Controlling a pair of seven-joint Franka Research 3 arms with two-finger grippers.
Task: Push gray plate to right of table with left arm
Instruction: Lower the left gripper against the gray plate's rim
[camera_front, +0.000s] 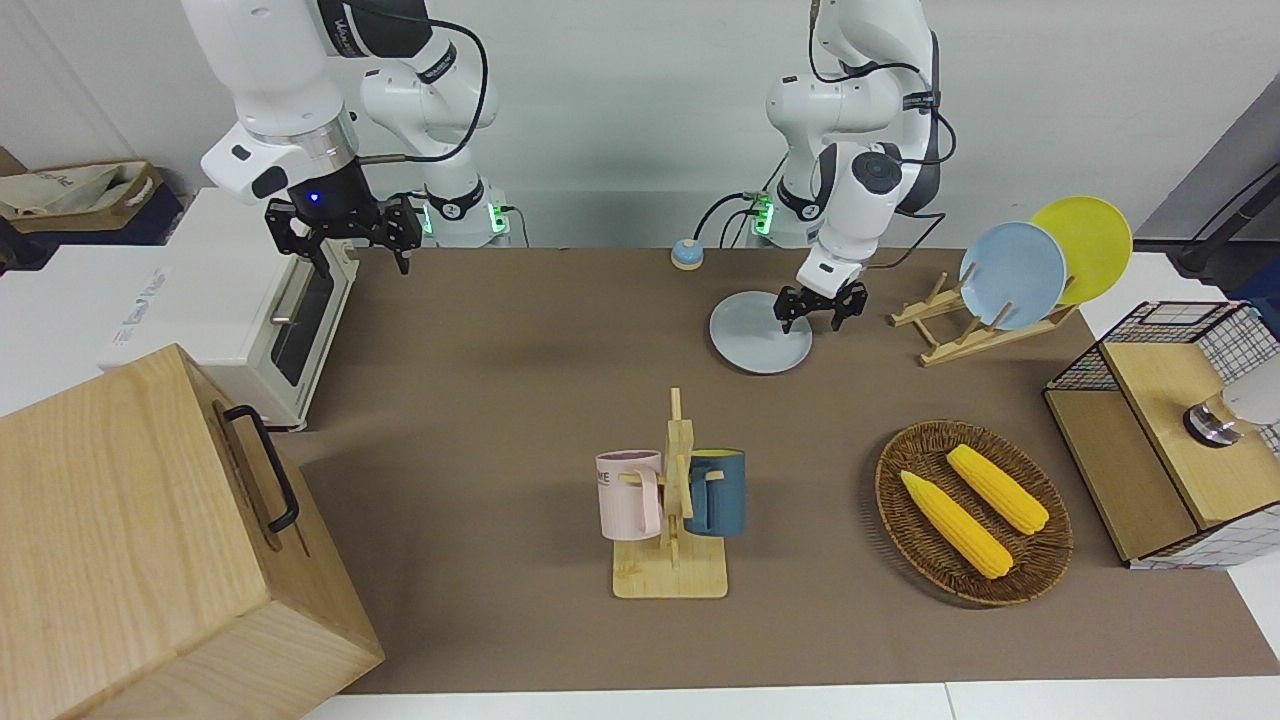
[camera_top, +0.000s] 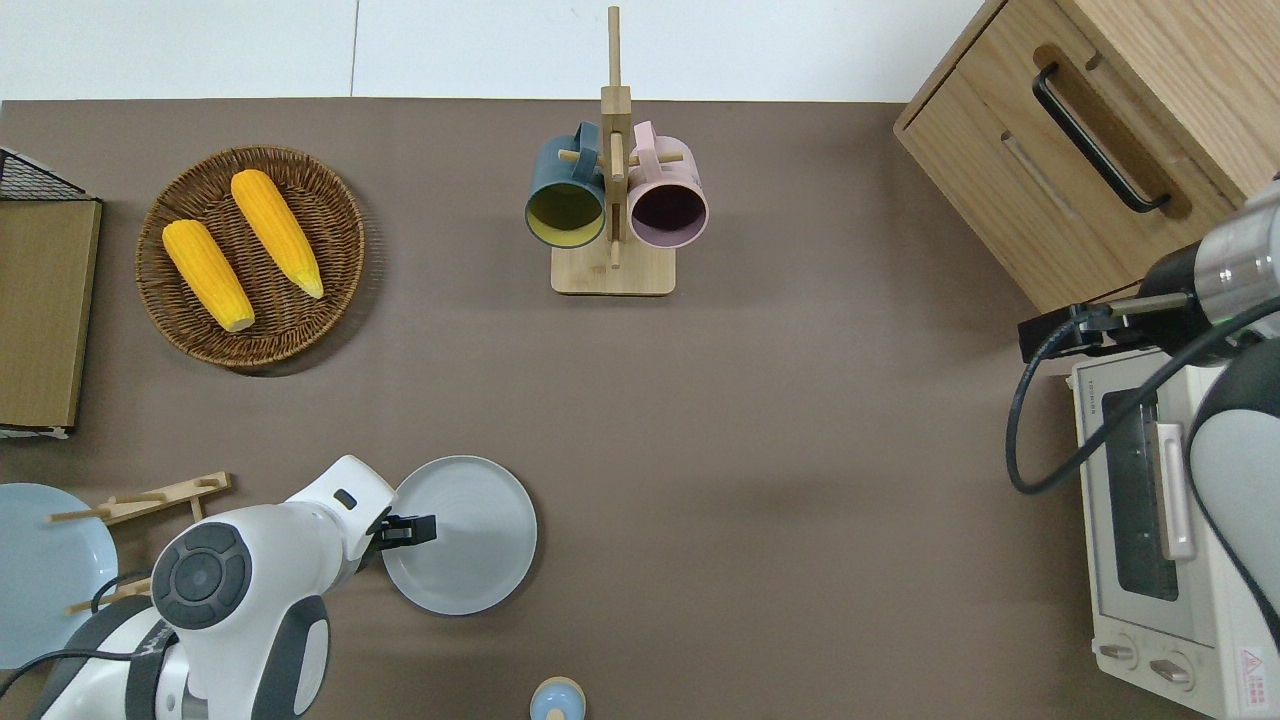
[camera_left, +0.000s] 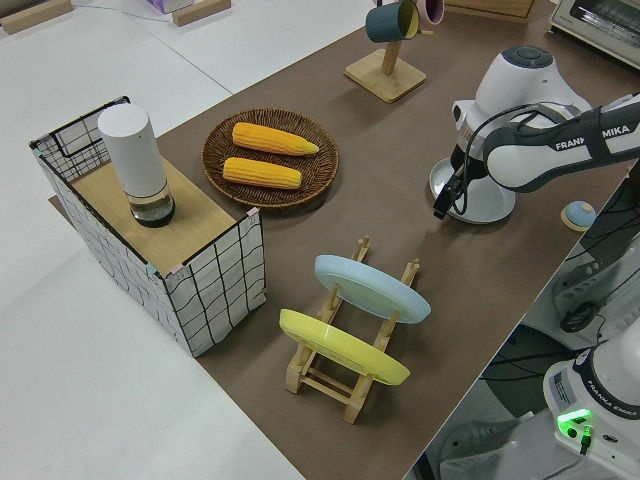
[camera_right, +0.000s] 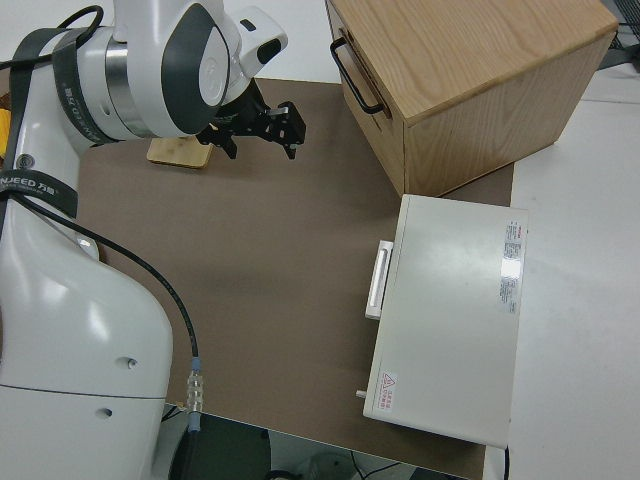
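The gray plate (camera_front: 755, 338) (camera_top: 470, 555) (camera_left: 492, 206) lies flat on the brown table (camera_front: 500, 400), close to the robots and toward the left arm's end. My left gripper (camera_front: 820, 312) (camera_top: 412, 530) (camera_left: 443, 207) hangs low over the plate's rim on the side toward the left arm's end, its fingers spread open with nothing between them. Whether a fingertip touches the plate is not discernible. The right arm is parked, its gripper (camera_front: 350, 240) (camera_right: 262, 125) open and empty.
A mug stand (camera_front: 672, 500) with a pink and a dark blue mug stands mid-table. A wicker basket (camera_front: 905, 545) holds two corn cobs. A wooden rack (camera_front: 950, 340) carries a sky-blue and a yellow plate. A small blue bell (camera_front: 685, 253), a toaster oven (camera_front: 250, 310) and a wooden cabinet (camera_front: 150, 540) also stand here.
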